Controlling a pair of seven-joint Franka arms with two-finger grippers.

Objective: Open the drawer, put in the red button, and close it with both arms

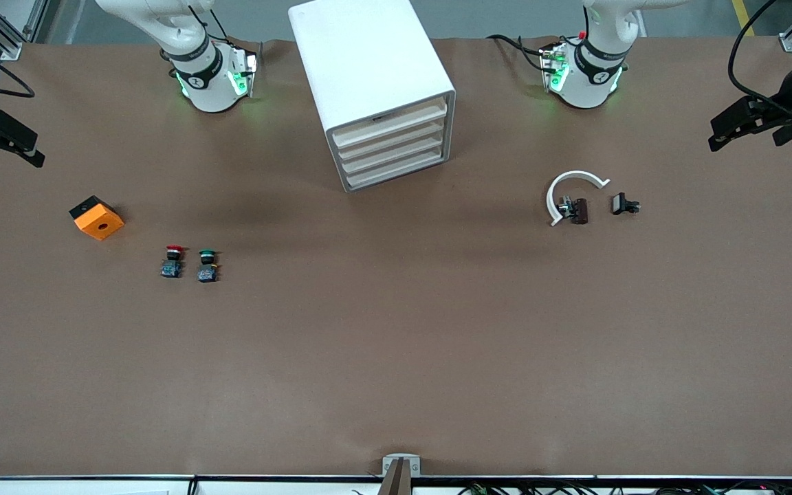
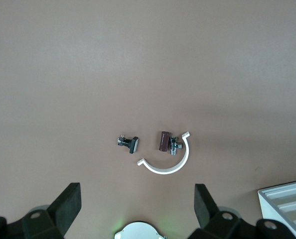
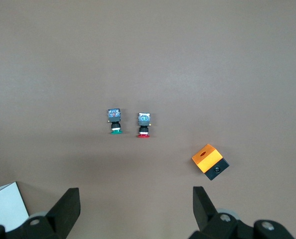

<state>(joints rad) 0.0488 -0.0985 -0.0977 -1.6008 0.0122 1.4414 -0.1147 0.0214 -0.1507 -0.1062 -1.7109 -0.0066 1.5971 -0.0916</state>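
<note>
drawers point(image 1: 392, 143) in the white cabinet point(image 1: 368, 82) were all shut. the red button point(image 1: 173, 261) stood on the table point(image 1: 396, 344), toward my right arm's end, just beside the green button point(image 1: 207, 265). the orange cube point(image 1: 96, 217) sat near them, farther from the front camera. my right hand point(image 3: 135, 206) was up over the table, fingers wide open, holding nothing. my left hand point(image 2: 138, 204) was up too, wide open, over the white ring piece point(image 1: 571, 194) and two small dark parts point(image 1: 602, 206).
</note>
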